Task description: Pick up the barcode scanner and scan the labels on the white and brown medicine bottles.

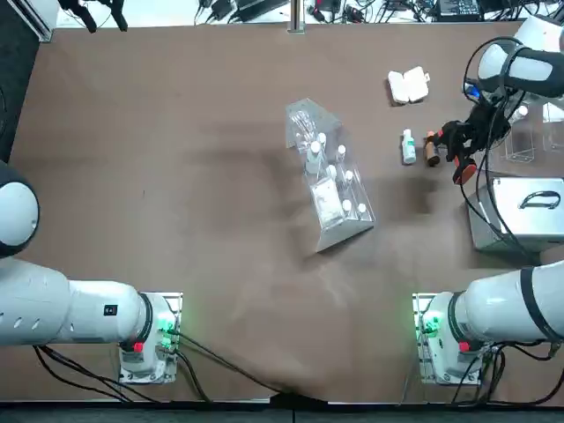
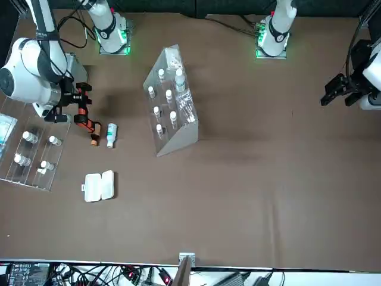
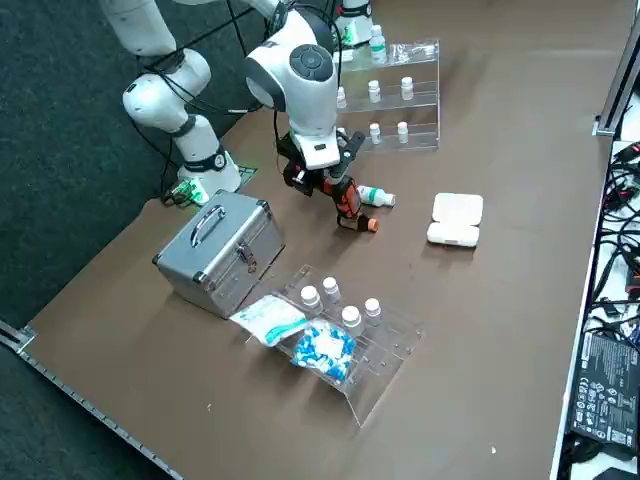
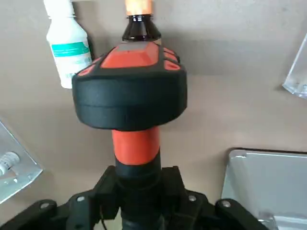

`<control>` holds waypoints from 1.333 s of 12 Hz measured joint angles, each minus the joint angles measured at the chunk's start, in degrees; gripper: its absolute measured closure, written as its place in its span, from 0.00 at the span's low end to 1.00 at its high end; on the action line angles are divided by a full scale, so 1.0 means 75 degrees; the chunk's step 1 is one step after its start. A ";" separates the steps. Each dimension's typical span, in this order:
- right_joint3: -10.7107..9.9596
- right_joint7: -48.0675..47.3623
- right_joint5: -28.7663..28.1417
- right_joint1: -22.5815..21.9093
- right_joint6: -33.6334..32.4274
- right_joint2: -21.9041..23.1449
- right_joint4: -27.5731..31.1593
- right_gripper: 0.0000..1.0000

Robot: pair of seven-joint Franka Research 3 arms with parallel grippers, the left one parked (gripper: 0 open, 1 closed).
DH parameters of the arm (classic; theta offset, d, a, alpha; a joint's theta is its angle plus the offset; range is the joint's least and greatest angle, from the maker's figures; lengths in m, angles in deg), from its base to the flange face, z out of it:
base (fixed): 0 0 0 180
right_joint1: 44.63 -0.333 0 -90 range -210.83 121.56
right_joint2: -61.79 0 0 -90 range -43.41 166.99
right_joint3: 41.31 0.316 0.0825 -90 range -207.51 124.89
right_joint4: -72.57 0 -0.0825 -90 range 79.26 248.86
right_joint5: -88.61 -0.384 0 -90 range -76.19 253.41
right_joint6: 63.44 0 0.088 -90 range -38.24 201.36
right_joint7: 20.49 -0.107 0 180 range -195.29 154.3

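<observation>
Barcode scanner (image 4: 129, 91) is clamped by its handle in the right gripper (image 4: 139, 196), head right over the brown bottle (image 4: 140, 26). Looks light and rigid, maybe top-heavy, so mid-handle's the spot to grab.

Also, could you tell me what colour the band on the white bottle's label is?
The band is teal green, best seen in the right wrist view.

Overhead looks down; front faces robot; side looks diagonally down; wrist closest.
</observation>
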 joint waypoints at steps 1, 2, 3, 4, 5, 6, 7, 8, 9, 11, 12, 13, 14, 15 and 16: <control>0.0000 0.0026 0.0000 0.0026 0.0002 -0.0018 0.0000 0.57; 0.0000 0.0031 0.0000 0.0040 0.0007 -0.0025 0.0000 0.57; 0.0000 0.0032 0.0000 0.0050 0.0010 -0.0030 0.0000 0.57; 0.0001 0.0032 0.0000 0.0066 0.0013 -0.0037 0.0000 0.57; 0.0000 0.0032 0.0000 0.0088 0.0015 -0.0044 0.0000 0.57; 0.0000 0.0033 0.0000 0.0109 0.0015 -0.0051 0.0000 0.57; 0.0000 0.0035 0.0000 0.0123 0.0015 -0.0059 0.0000 0.57; 0.0000 0.0037 0.0000 0.0129 0.0015 -0.0070 0.0000 0.57; 0.0000 0.0039 0.0000 0.0131 0.0015 -0.0080 0.0000 0.57; 0.0000 0.0044 0.0000 0.0132 0.0015 -0.0096 0.0000 0.57; 0.0000 0.0045 0.0000 0.0132 0.0015 -0.0101 0.0000 0.57; 0.0000 0.0046 0.0000 0.0133 0.0015 -0.0103 0.0000 0.57; 0.0000 0.0046 0.0000 0.0133 0.0015 -0.0103 0.0000 0.57; 0.0000 0.0046 0.0000 0.0133 0.0015 -0.0103 0.0000 0.57; 0.0000 0.0047 0.0000 0.0133 0.0015 -0.0104 0.0000 0.57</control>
